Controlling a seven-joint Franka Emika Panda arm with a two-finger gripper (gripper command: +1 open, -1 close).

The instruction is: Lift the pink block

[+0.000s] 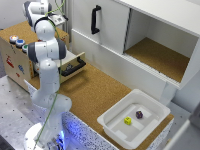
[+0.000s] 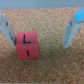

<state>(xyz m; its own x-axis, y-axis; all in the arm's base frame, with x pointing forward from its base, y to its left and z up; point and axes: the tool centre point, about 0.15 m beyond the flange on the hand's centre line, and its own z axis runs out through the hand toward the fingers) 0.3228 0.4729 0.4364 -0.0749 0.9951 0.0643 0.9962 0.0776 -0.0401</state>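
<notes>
In the wrist view we see our tool [image 2: 41,30] spread wide and holding nothing, while the pink cube-shaped block with dark markings [image 2: 28,44] sits on the cork-surfaced table [image 2: 50,67] between the fingers [image 2: 72,30], beside one.

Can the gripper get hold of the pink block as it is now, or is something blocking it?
Probably yes. In the wrist view the pink block lies on the cork surface between the open fingers of the gripper, close beside one of them, with nothing else near it. The exterior view does not show the block.
</notes>
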